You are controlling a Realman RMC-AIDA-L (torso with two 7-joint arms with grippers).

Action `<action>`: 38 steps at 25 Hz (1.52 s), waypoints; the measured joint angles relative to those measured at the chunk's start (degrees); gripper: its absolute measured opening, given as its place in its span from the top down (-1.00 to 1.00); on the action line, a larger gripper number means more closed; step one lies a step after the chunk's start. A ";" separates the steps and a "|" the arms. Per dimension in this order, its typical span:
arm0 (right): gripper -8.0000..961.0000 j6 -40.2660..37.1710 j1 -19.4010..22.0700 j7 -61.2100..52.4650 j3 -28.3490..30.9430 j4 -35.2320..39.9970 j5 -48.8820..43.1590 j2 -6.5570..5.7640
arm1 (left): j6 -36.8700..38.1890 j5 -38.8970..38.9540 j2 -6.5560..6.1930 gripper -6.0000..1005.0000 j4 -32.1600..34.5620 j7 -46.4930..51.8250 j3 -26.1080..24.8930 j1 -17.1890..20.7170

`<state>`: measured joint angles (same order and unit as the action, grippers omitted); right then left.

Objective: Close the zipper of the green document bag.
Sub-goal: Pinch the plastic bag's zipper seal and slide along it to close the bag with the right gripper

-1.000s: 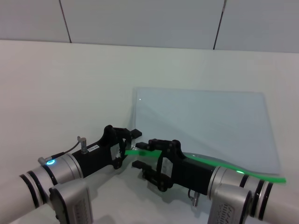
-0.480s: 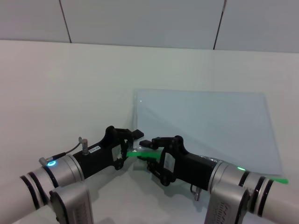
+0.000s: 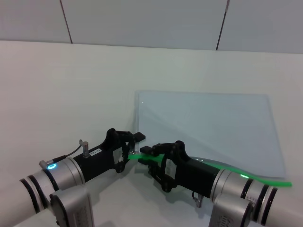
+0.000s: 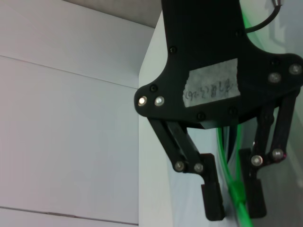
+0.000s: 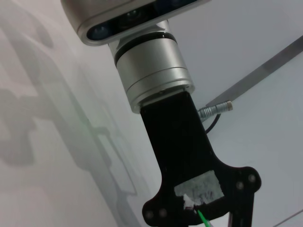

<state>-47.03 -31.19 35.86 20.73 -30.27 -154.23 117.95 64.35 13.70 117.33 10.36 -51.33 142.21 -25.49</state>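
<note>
The green document bag (image 3: 208,125), a flat translucent pouch, lies on the white table right of centre. Its zipper (image 3: 227,168), a bright green strip, runs along the near edge and arches slightly off the table. My left gripper (image 3: 132,147) sits at the bag's near left corner, where the strip ends. My right gripper (image 3: 146,157) reaches in from the right, just beside the left one. In the left wrist view the right gripper (image 4: 234,198) is open, with the zipper (image 4: 233,189) passing between its slightly parted fingers (image 4: 213,201).
The white table (image 3: 71,85) stretches to the left and behind the bag up to a grey panelled wall (image 3: 142,19). Both forearms cross the near edge of the table. The right wrist view shows the left arm's silver wrist (image 5: 151,71).
My right gripper has stayed nearly in place beside the left gripper, and its fingers have narrowed around the strip. The left arm has stayed still.
</note>
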 joint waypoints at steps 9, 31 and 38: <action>0.72 0.00 0.00 0.96 -0.09 0.02 -0.06 0.16 | -0.01 0.01 0.00 0.89 0.05 -0.10 0.32 0.00; 0.81 0.07 2.28 4.92 0.57 -1.57 0.31 -0.04 | 0.00 0.00 -0.08 0.89 0.47 -0.08 0.61 0.55; 0.81 0.17 3.07 5.44 1.20 -1.55 0.39 -0.18 | -0.02 0.00 -0.09 0.89 0.35 -0.08 0.61 0.70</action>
<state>-46.86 -28.12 41.29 21.93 -31.82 -153.83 117.77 64.33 13.71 117.24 10.72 -51.41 142.82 -24.79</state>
